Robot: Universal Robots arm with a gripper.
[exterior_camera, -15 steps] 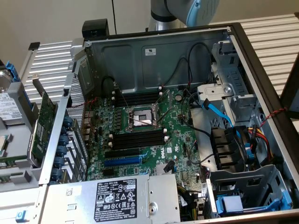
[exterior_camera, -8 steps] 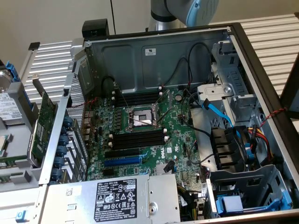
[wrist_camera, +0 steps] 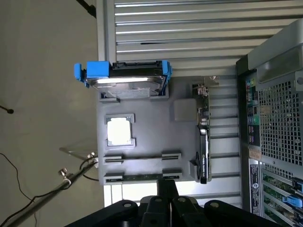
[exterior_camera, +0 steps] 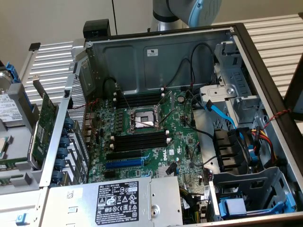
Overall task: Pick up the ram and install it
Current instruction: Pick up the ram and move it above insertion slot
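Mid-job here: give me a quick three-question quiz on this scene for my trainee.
1. True or false: the ram is already seated in a memory slot.
2. What colour is the caddy holding the hard drive on the grey tray? A red, B blue, C yellow.
3. Fill in: the claw is ____.
Key: 1 false; 2 B; 3 shut.
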